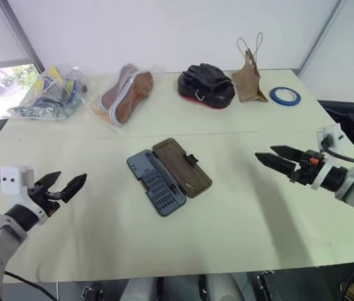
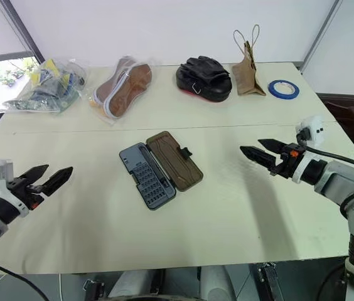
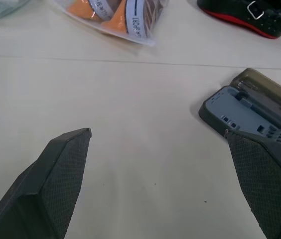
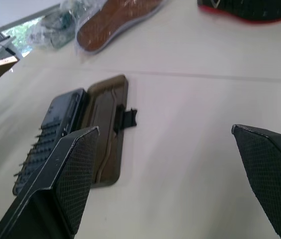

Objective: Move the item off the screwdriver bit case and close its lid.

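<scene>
Bit case (image 1: 157,182): lies open on the tabletop (image 1: 240,226), rows of bits showing.
Lid (image 1: 183,167): brown, folded out flat on the case's right side.
Left hand (image 1: 72,177): spread wide, well left of the case.
Right hand (image 1: 264,153): spread wide, well right of the case.

Head stereo pair looks forward and down over the bench (image 1: 240,207), bit case (image 1: 169,176) central. Both wrist cameras sit low, near the bit case, facing it from opposite sides; all views share it.
</scene>
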`<control>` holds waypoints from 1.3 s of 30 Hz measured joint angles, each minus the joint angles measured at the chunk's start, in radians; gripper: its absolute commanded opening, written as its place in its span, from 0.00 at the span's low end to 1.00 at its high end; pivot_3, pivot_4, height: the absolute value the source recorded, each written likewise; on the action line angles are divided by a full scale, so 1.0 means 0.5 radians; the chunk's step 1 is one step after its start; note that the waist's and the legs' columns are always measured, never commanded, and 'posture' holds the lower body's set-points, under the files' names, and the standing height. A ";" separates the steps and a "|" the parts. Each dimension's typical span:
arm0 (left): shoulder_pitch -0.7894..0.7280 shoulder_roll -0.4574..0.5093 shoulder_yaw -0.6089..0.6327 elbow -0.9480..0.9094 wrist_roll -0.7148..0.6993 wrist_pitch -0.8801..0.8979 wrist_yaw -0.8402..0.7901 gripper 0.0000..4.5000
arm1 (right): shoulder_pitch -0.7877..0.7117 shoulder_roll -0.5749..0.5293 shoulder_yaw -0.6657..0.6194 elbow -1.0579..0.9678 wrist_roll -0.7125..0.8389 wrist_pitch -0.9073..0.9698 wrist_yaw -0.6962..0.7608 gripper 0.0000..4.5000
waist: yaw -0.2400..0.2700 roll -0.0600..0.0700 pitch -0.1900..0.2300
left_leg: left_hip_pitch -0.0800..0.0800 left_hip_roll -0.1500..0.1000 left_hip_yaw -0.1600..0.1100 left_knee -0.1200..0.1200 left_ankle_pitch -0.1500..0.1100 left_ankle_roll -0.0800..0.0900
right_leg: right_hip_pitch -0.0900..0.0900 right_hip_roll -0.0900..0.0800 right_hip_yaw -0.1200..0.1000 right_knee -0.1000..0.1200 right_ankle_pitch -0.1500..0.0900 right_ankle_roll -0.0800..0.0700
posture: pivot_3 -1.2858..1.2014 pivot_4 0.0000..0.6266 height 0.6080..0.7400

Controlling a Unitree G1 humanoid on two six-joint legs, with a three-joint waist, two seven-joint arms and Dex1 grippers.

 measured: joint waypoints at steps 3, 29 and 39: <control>0.015 0.007 -0.014 0.009 0.009 -0.038 -0.026 1.00 | -0.007 -0.003 0.004 0.000 0.000 0.000 -0.003 0.99 | 0.000 0.000 0.000 | 0.000 0.000 0.000 0.000 0.000 0.000 | 0.000 0.001 0.000 0.000 0.000 0.000 | 0.52 0.24 1.00; -0.101 0.060 -0.050 0.239 0.071 -0.144 -0.108 1.00 | 0.097 -0.001 0.100 -0.190 -0.081 -0.067 -0.101 0.99 | 0.001 0.000 0.000 | -0.001 0.000 0.000 0.000 0.000 0.000 | -0.001 -0.001 0.000 -0.001 0.000 0.000 | 0.52 0.24 1.00; -0.320 0.397 -0.273 0.344 0.062 -0.167 -0.551 1.00 | 0.076 -0.010 0.259 -0.208 -0.184 -0.131 -0.087 0.99 | 0.010 0.000 0.000 | -0.002 -0.001 0.000 0.000 0.000 0.000 | 0.000 0.001 -0.002 -0.002 -0.001 -0.001 | 0.52 0.24 1.00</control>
